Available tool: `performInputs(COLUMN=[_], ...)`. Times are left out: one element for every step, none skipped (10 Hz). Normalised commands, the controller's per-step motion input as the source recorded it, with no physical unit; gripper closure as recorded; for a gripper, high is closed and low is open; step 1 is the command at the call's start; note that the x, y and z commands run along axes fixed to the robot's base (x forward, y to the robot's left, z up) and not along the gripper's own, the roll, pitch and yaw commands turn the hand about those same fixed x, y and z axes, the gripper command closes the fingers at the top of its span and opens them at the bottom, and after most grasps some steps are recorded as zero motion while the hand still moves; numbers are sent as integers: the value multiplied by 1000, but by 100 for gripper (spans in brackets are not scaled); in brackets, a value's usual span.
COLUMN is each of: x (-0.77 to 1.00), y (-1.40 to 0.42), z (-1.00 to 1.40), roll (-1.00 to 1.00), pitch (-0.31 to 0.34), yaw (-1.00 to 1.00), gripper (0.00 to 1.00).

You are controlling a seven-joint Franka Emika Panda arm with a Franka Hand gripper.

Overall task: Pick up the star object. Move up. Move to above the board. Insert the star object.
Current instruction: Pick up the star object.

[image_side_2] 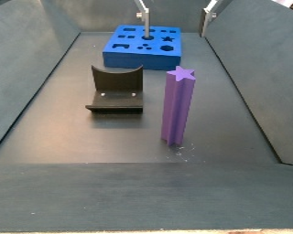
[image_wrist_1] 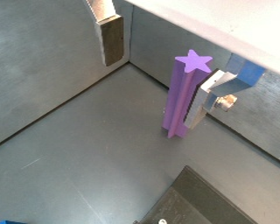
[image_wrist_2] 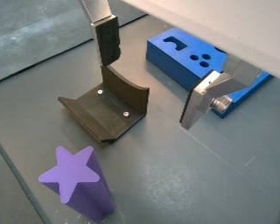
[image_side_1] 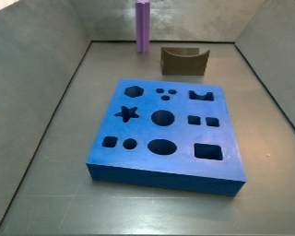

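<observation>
The star object [image_side_2: 178, 105] is a tall light-purple prism standing upright on the grey floor, seen also in a wrist view [image_wrist_1: 181, 96] and from the far end in a side view [image_side_1: 143, 28]. The blue board [image_side_1: 169, 129] with its shaped holes lies flat at the other end of the bin [image_side_2: 143, 46]. My gripper [image_side_2: 176, 13] hangs high over the floor, close to one side of the star object. It is open, with nothing between the fingers [image_wrist_2: 108, 48], and appears in both wrist views [image_wrist_1: 154, 92] [image_wrist_2: 150, 92].
The dark fixture [image_side_2: 116, 90] stands on the floor between the board and the star object, also seen in a wrist view [image_wrist_2: 108, 109]. Grey bin walls [image_side_2: 253, 73] slope up on every side.
</observation>
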Motion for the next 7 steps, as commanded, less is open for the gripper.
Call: performInputs(x=[0, 0, 0, 303, 263, 174, 29], y=[0, -31, 209, 834, 851, 797, 386], z=[-6, 0, 0, 20, 26, 23, 0], roll=[-30, 0, -91, -136, -137, -120, -109], pitch=[0, 0, 0, 91, 91, 70, 27], yaw=[0, 0, -86, 0, 14, 106, 0], gripper=[0, 0, 0, 0, 0, 0, 0])
